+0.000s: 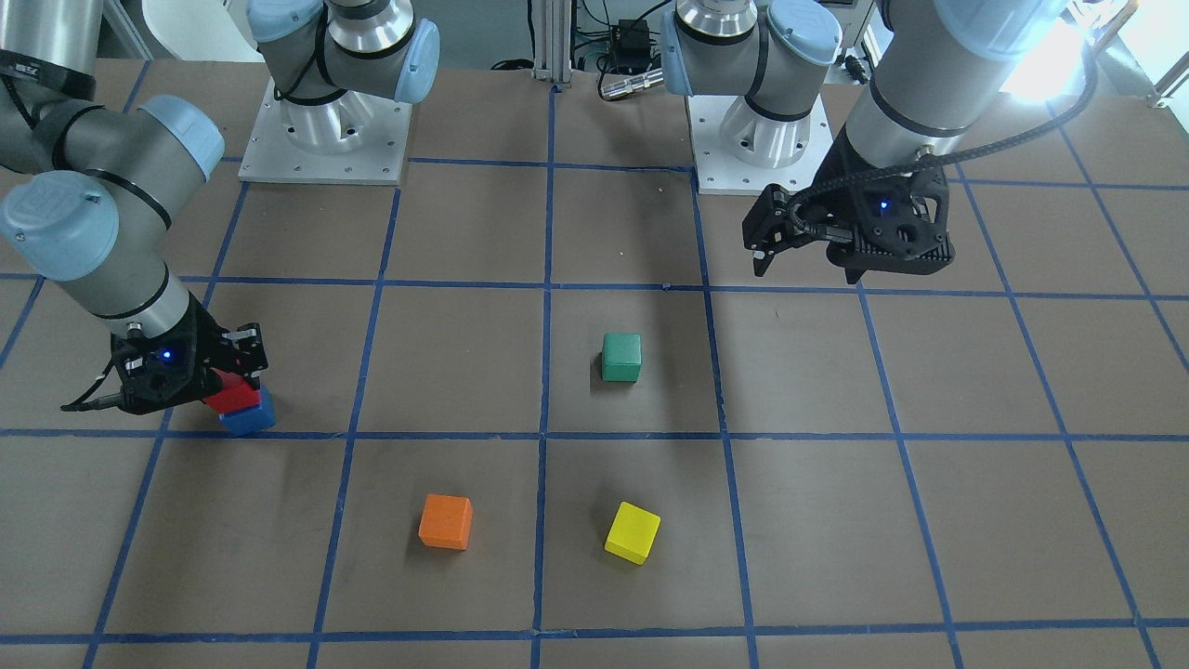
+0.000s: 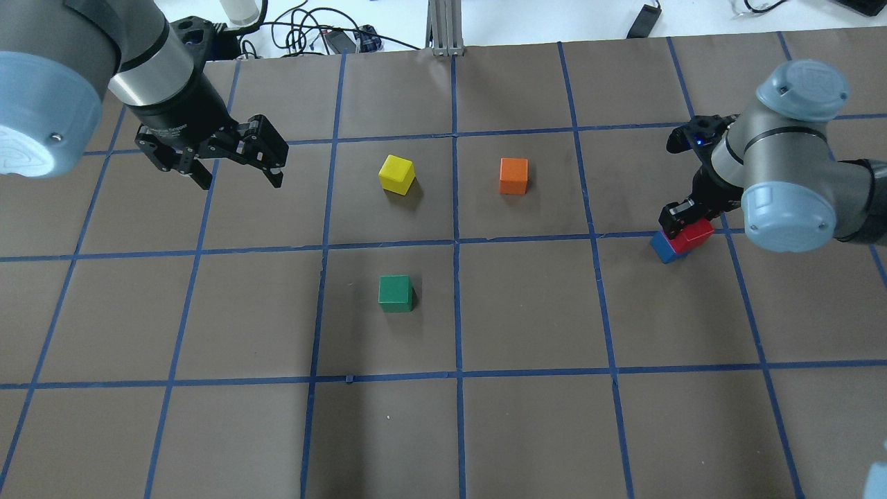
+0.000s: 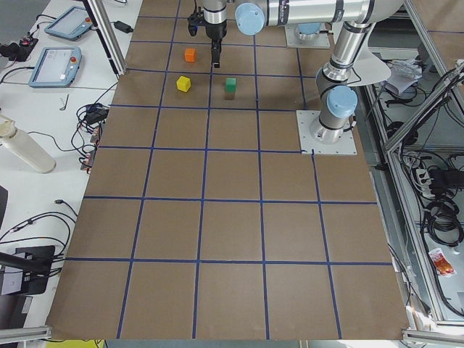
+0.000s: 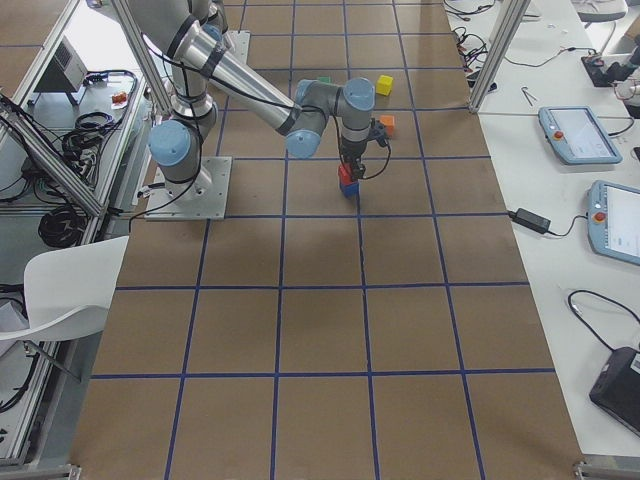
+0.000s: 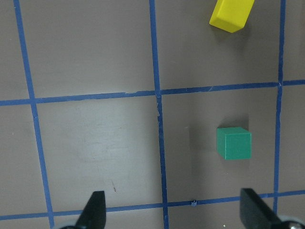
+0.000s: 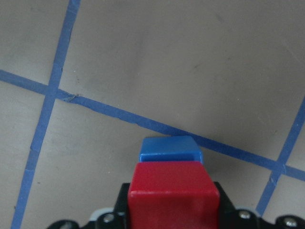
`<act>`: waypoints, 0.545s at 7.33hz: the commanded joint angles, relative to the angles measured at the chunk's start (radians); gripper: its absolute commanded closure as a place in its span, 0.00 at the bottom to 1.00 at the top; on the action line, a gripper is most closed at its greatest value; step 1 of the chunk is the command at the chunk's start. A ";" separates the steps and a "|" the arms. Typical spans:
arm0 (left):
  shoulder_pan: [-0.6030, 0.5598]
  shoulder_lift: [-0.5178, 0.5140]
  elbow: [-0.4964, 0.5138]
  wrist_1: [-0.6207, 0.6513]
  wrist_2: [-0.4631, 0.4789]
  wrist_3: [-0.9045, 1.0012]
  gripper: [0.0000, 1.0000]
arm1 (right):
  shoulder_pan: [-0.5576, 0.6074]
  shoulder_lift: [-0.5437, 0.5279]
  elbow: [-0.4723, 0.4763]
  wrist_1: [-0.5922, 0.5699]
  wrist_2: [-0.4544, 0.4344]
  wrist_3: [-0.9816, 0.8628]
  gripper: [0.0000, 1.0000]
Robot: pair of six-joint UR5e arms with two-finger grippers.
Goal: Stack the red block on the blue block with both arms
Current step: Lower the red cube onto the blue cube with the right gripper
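The red block [image 2: 693, 235] sits on top of the blue block [image 2: 663, 247], shifted a little off its centre. My right gripper [image 2: 686, 220] is shut on the red block. In the front view the red block [image 1: 232, 394] rests on the blue block [image 1: 249, 416] under the right gripper [image 1: 234, 372]. The right wrist view shows the red block [image 6: 174, 191] between the fingers, with the blue block [image 6: 169, 149] just beyond and below it. My left gripper [image 2: 239, 173] hangs open and empty above the table, far from both blocks; its fingertips [image 5: 95, 210] show in the left wrist view.
A green cube [image 2: 395, 292] lies near the table's middle. A yellow cube [image 2: 396, 173] and an orange cube [image 2: 513, 175] lie farther out. The arms' base plates [image 1: 325, 139] stand at the robot's edge of the table.
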 commanded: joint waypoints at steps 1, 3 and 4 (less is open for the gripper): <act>0.000 -0.012 0.003 0.001 0.000 -0.003 0.00 | 0.000 0.016 0.001 -0.064 0.000 0.004 1.00; 0.000 -0.013 0.005 0.003 0.000 -0.003 0.00 | 0.000 0.021 0.004 -0.064 0.001 0.004 0.98; 0.000 -0.013 0.008 0.003 0.000 -0.003 0.00 | 0.000 0.018 0.004 -0.064 0.001 0.006 0.99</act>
